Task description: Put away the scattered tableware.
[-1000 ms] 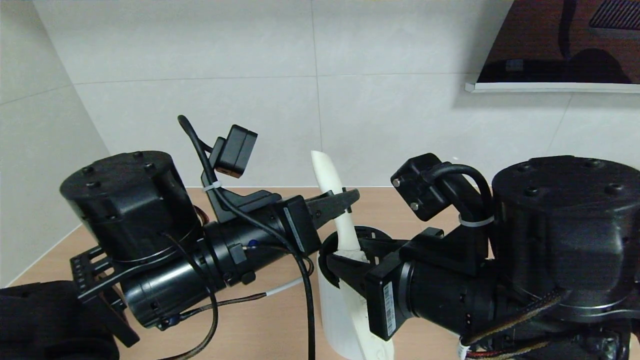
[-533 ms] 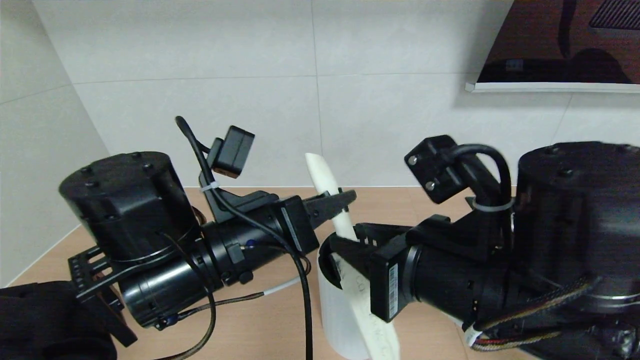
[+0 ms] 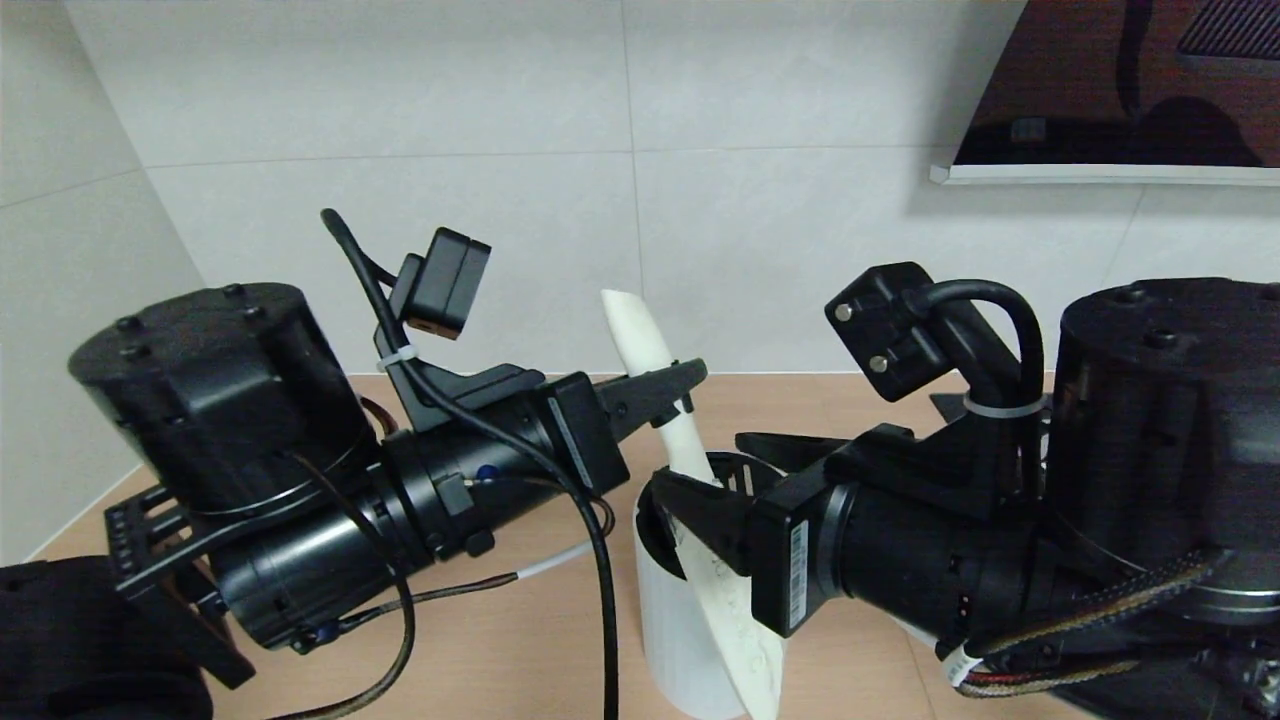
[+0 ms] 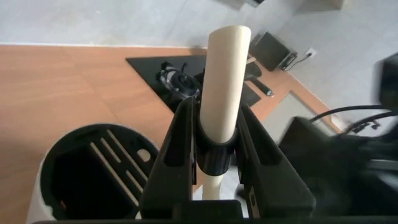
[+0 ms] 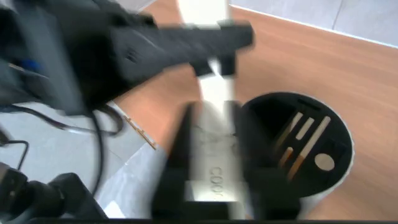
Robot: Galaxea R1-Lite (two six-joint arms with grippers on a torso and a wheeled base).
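In the last second the white spatula [image 3: 635,330] has tipped further left above the utensil holder [image 3: 672,630] on the worktop [image 3: 500,640] — the left gripper [image 3: 680,388] has its fingers clamped on the handle, the right gripper [image 3: 712,478] has its fingers opening about the blade — so I judge it is not yet stowed.

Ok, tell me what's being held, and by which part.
The left gripper is shut on the spatula, high on its handle. The right gripper is around its blade; it is opening, not gripping.

Matt spatula [image 3: 640,340], seemingly plastic
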